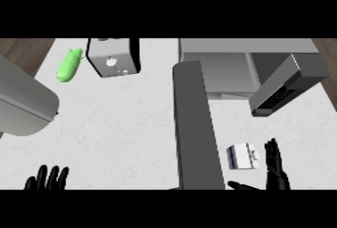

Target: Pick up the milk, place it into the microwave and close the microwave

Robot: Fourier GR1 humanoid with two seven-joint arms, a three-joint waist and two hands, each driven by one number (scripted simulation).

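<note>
In the head view, one milk carton (241,156), one microwave (223,67), one toaster (113,57) and one green cucumber-like vegetable (69,65) are counted on the white counter (112,129), and two black hands are seen at the lower edge.

The microwave is set at the far right of the counter with its door (197,129) swung wide open, so that the door is seen edge-on as a long grey slab running toward the viewer. The dark control panel (284,87) is seen at the microwave's right side. A large grey curved object (23,104), not identifiable, is seen at the left edge.

The milk carton is lying on the counter to the right of the open door, outside the microwave, just beside the right hand (276,169). The right hand's fingers (272,153) are held straight and released, with the thumb spread toward the door; nothing is grasped, and contact with the carton cannot be made out.

The left hand (46,178) is shown at the lower left, fingers up and relaxed, with nothing held or touched.
</note>
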